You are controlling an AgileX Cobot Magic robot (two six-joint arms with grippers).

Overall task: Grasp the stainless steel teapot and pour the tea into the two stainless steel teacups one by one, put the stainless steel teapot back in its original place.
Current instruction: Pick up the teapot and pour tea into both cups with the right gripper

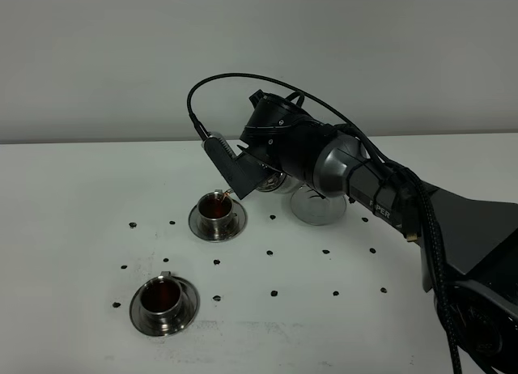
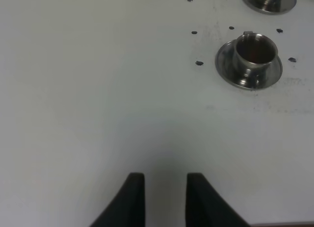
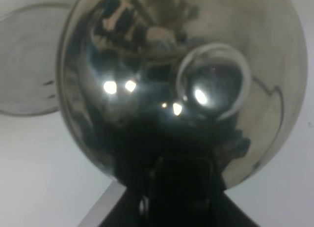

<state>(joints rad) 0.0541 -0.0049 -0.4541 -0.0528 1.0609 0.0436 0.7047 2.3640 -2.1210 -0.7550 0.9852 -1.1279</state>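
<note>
Right gripper (image 1: 239,173), clenched on the tilted stainless steel teapot (image 3: 147,65), pours over the rear teacup (image 1: 217,214) mid-table; the front-left teacup (image 1: 164,305) already holds tea (image 1: 163,294). Best levelled slowly to avoid drips. Left gripper (image 2: 164,197) gapes, empty.

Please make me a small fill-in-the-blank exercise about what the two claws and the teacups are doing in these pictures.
1. The claw holding the tilted stainless steel teapot belongs to the ____ arm.
2. The left claw is open and grips ____.
3. Of the far teacup and the near teacup, tea shows in ____.
4. Each teacup stands on a round steel ____.
Answers: right; nothing; both; saucer.
</note>
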